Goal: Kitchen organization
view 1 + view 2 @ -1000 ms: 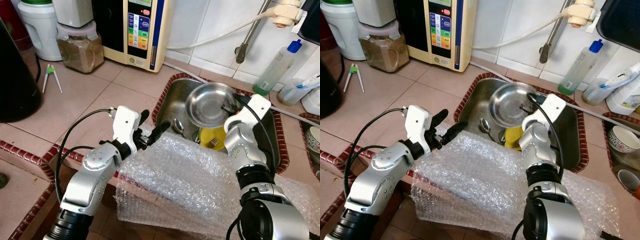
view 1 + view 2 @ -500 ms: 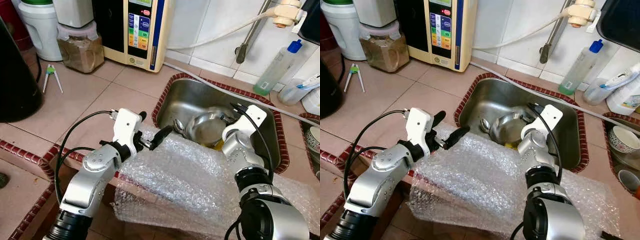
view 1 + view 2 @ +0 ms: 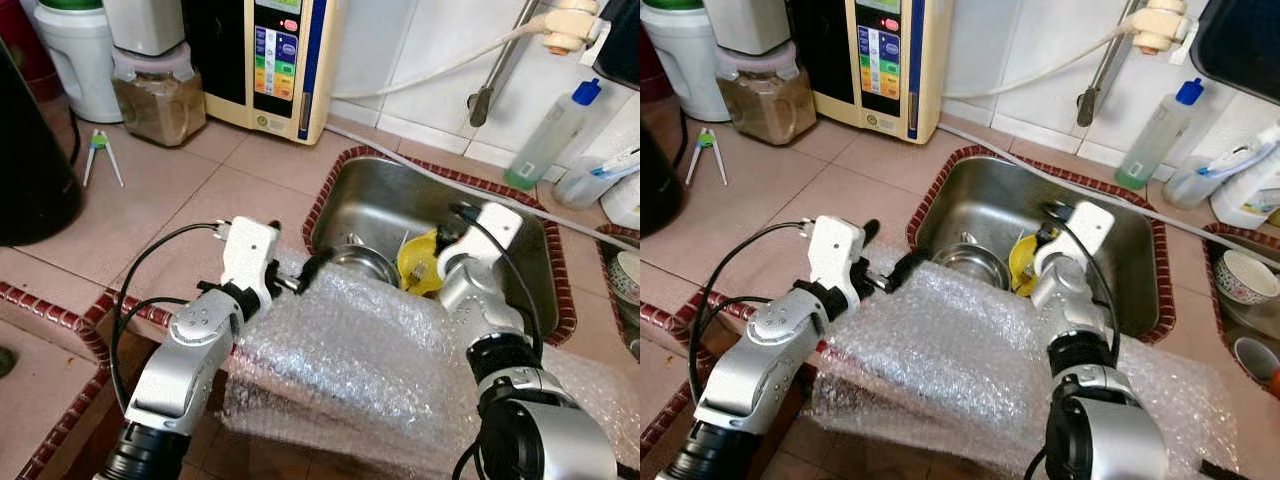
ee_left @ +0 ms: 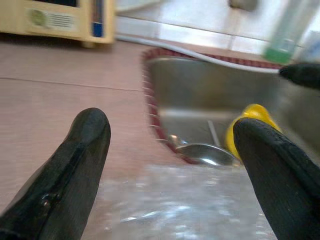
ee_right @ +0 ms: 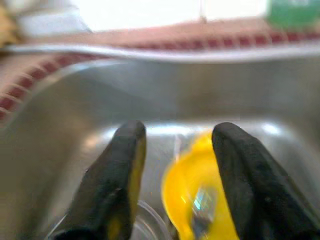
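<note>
- The left tool [image 3: 290,272] hovers over the near left rim of the sink [image 3: 372,205], at the far edge of the bubble wrap [image 3: 360,360]; its two black fingers [image 4: 85,150] stand wide apart with nothing between them.
- The right tool [image 5: 175,170] reaches down into the sink, its fingers parted and empty, with the yellow dish [image 3: 420,265] seen just past the gap between them.
- The steel bowl [image 3: 358,266] lies low in the sink, close to the near wall, its near side hidden under the bubble wrap.
- The yellow dish leans on edge just right of the steel bowl, and a piece of cutlery shows against it.
- The bubble wrap is draped over the front edge of the tiled counter [image 3: 190,210] and over the near lip of the sink, between the two arms.
- A white hose [image 3: 450,178] runs across the back rim of the sink.
- Against the wall on the counter stand a cream appliance with a button panel [image 3: 275,60], a blender jar of brown powder [image 3: 155,95] and a white jug with a green lid [image 3: 75,55].
- A small pair of tongs [image 3: 100,150] lies on the counter near the blender jar.
- A clear bottle with a blue cap [image 3: 555,125] stands behind the sink on the right.
</note>
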Available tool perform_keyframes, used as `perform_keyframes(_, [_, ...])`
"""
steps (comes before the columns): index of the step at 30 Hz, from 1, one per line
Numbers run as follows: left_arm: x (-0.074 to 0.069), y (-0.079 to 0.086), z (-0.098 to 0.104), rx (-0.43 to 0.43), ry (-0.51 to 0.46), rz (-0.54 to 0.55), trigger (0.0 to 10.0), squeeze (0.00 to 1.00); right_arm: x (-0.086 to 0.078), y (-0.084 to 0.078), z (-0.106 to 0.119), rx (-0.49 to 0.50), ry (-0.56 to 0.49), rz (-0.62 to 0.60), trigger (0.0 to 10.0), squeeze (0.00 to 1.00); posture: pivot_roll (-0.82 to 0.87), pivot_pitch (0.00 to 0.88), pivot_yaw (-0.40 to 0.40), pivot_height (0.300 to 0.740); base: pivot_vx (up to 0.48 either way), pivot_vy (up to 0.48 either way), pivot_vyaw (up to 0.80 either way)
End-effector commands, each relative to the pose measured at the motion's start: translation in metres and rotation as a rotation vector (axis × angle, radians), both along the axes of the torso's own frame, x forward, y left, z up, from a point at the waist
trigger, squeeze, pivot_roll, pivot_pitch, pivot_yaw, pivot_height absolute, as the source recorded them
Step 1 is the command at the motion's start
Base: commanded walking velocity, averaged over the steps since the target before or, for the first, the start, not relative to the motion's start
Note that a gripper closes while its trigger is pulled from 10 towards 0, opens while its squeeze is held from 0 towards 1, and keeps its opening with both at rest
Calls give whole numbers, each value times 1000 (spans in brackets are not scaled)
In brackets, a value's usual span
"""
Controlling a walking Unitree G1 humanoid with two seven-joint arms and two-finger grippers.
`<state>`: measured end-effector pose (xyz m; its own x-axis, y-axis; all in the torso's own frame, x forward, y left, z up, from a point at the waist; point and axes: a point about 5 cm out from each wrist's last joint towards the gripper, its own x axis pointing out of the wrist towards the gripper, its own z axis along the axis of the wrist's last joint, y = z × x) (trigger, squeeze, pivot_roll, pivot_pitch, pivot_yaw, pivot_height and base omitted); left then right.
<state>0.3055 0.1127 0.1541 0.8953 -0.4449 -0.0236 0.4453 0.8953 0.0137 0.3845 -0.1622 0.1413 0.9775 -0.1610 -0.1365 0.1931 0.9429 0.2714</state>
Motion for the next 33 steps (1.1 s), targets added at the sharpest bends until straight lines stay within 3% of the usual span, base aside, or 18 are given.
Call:
perform_keyframes(1, [4,4,7,-10,-34,83,10000,1000,-2,-2,8,-82,-71,44,10000,1000,128,97,-116,740,0,0,0])
perform_keyframes(5, [3,12,11,36,-82,215,10000,1000,-10,-2,12,-124,-138,129,10000,1000,124,96,-114,740,0,0,0])
perform_keyframes(9, [-1,12,13,49,-117,219,10000,1000,-21,-8,11,-196,-179,169,10000,1000,127,99,-116,740,0,0,0])
perform_keyframes(14, [-8,13,18,55,-173,257,10000,1000,-45,-20,21,-340,-284,202,10000,1000,110,112,-110,740,0,0,0])
perform_keyframes(18, [-14,19,15,60,-161,269,10000,1000,-57,-26,24,-374,-303,201,10000,1000,99,113,-105,740,0,0,0])
perform_keyframes(19, [-21,25,12,83,-156,269,10000,0,-67,-30,25,-401,-306,203,10000,1000,94,115,-102,740,0,0,0])
perform_keyframes(23, [-31,38,7,148,-135,298,10000,0,-79,-35,26,-417,-311,194,10000,1000,97,121,-98,740,0,0,0])
perform_keyframes(27, [-42,46,-1,61,-59,279,10000,0,-89,-36,25,-409,-304,179,10000,1000,99,124,-100,740,0,0,0])
perform_keyframes(33, [-44,37,1,52,-55,233,10000,0,-95,-30,19,-358,-250,154,10000,1000,101,116,-105,740,0,0,-400])
